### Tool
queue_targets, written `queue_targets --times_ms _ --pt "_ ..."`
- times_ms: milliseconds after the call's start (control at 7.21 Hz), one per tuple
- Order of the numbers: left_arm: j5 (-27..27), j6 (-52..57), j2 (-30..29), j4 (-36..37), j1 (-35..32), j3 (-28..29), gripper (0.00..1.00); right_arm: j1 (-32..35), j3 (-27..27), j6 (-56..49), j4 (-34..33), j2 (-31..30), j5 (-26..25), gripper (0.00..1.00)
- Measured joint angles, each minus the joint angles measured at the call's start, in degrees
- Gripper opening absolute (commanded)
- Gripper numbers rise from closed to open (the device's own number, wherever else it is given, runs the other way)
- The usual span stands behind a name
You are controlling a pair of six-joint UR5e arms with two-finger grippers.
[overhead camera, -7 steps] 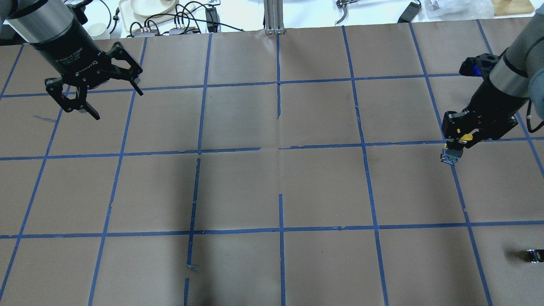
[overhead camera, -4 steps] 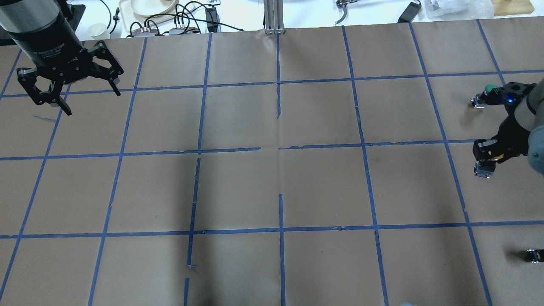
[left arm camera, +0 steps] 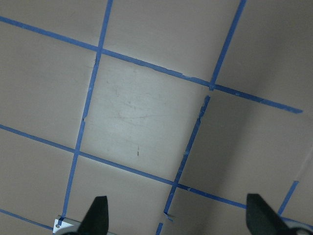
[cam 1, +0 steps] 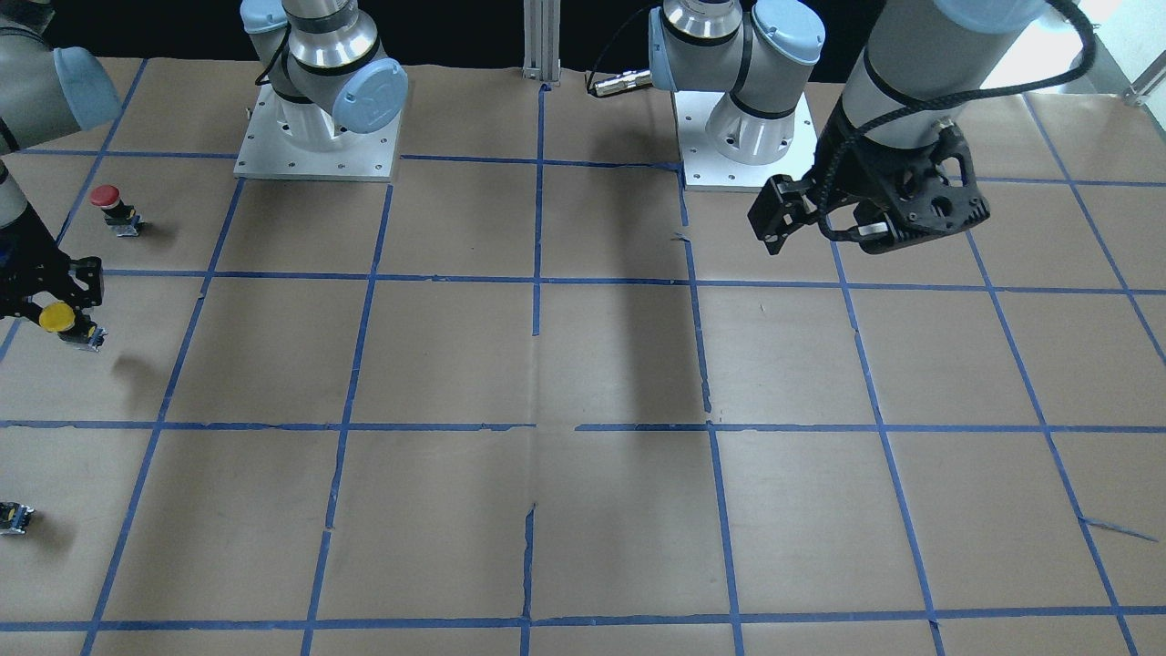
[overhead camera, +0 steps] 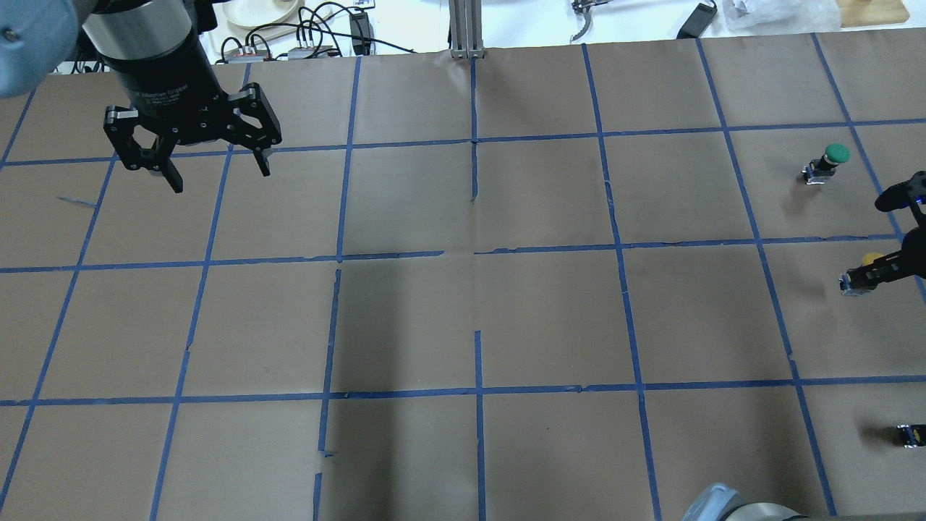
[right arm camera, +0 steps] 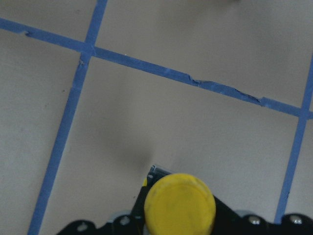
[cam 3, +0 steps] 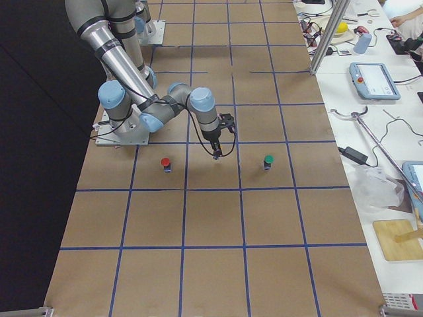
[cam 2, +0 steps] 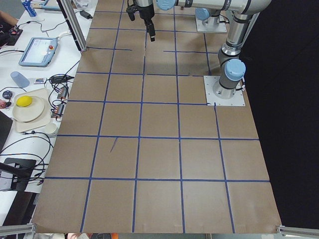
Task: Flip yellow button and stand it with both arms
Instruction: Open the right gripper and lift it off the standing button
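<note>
The yellow button (cam 1: 56, 316) hangs in my right gripper (cam 1: 50, 305) near the table's right edge, a little above the paper, with its shadow apart from it. In the overhead view the yellow button (overhead camera: 870, 259) shows its cap beside the right gripper (overhead camera: 884, 271), the grey body pointing away. The right wrist view has the yellow button (right arm camera: 180, 204) cap facing the camera between the fingers. My left gripper (overhead camera: 220, 177) is open and empty, high over the far left of the table. It also shows in the front view (cam 1: 820, 239) and the left wrist view (left arm camera: 178, 218).
A red-capped button (cam 1: 107, 199) stands between the yellow one and the robot's base. A green-capped button (overhead camera: 832, 155) stands at the far right. Cables and a plate lie beyond the table's far edge.
My right gripper has carried the yellow button further right, uncovering the green button. My left gripper swung left, then back right, still open.
</note>
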Motion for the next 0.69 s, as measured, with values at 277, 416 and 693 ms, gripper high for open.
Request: queue_targets --times_ms 277,416,693 --pt "-1.3 7.9 1.0 0.0 0.4 -1.1 0.99 -2.3 0.2 -3.6 -1.6 2.8 1.5 0.75" --pt "-3.2 10.9 1.7 0.0 1.6 -1.4 0.99 -2.6 0.2 -4.1 -1.3 3.2 1.6 0.99" --pt "-5.0 12.9 3.3 -1.5 4.2 -2.1 0.99 -2.7 0.1 -4.4 0.3 3.2 1.5 1.00"
